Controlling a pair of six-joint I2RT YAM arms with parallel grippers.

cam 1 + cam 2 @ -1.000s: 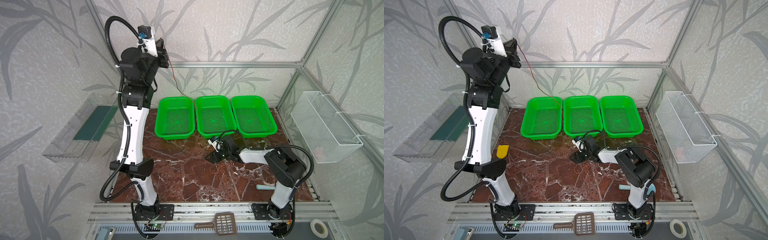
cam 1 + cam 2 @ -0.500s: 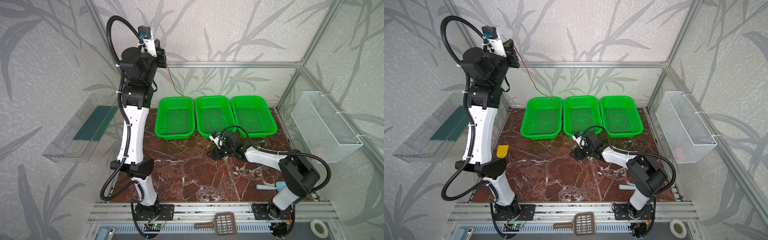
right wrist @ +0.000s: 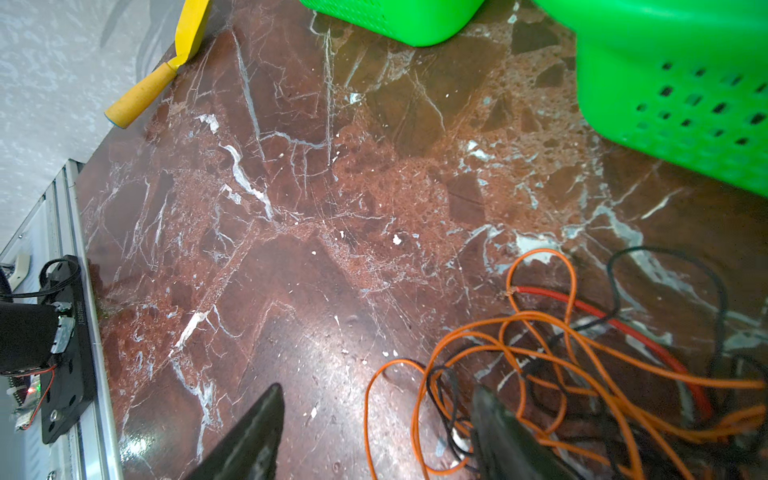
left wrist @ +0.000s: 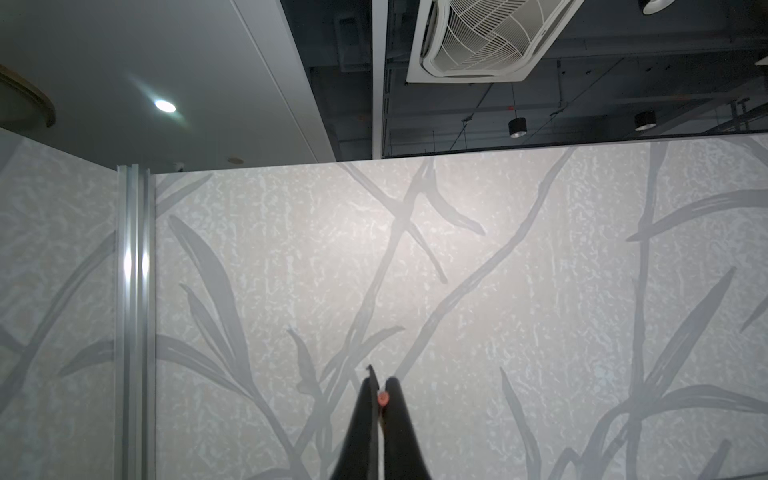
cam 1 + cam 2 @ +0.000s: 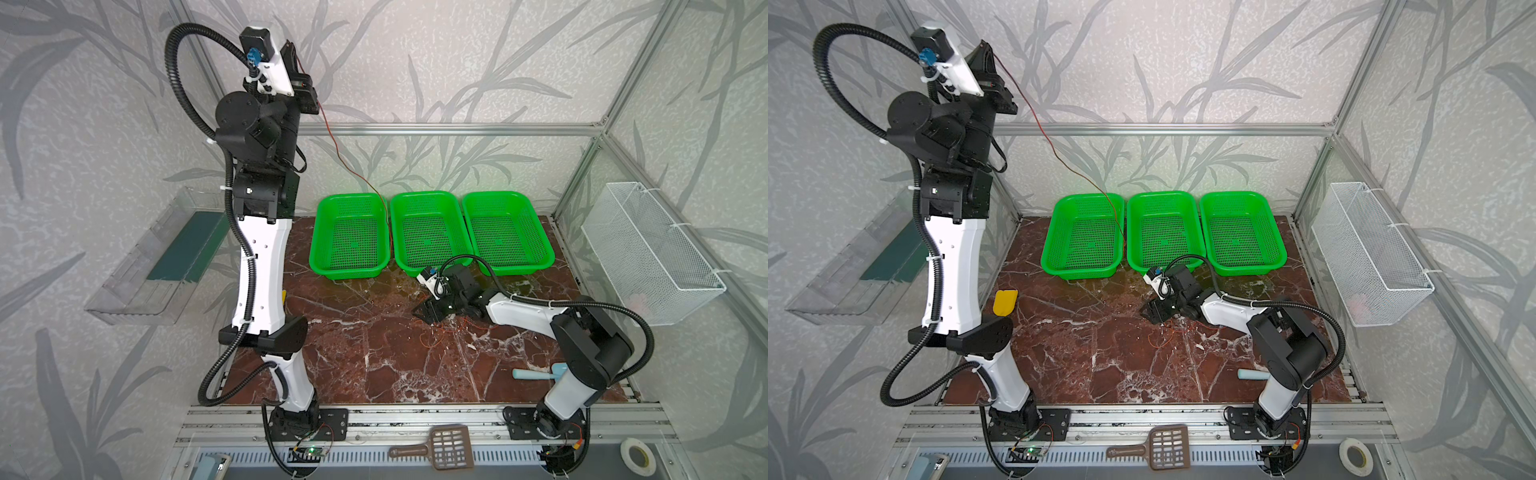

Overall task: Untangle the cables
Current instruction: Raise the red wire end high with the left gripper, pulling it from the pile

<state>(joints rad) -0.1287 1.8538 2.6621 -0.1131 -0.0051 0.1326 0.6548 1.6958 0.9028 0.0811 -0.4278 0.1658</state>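
Since the marble table's (image 5: 353, 365) far edge is lined with green baskets (image 5: 349, 271), the red-brown cable (image 4: 382, 398) clamped high by the left gripper (image 4: 379, 388) could be snagged there, and the tangle (image 3: 540, 332) alongside, unpinned by the gaping, empty right gripper (image 3: 376, 411), dragged up.

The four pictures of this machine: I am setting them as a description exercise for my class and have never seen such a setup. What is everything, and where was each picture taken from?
This is a robot: two jointed arms fixed at the front edge of a marble-patterned table. Two pictures look down on the whole scene from above, side by side; the other two come from a camera on each arm's wrist. The raised arm's left fingers are shut on the end of a red-brown cable, which trails down towards the table. The right fingers, open, hang low over a tangle of orange cable and black cable. Three green baskets stand at the back.
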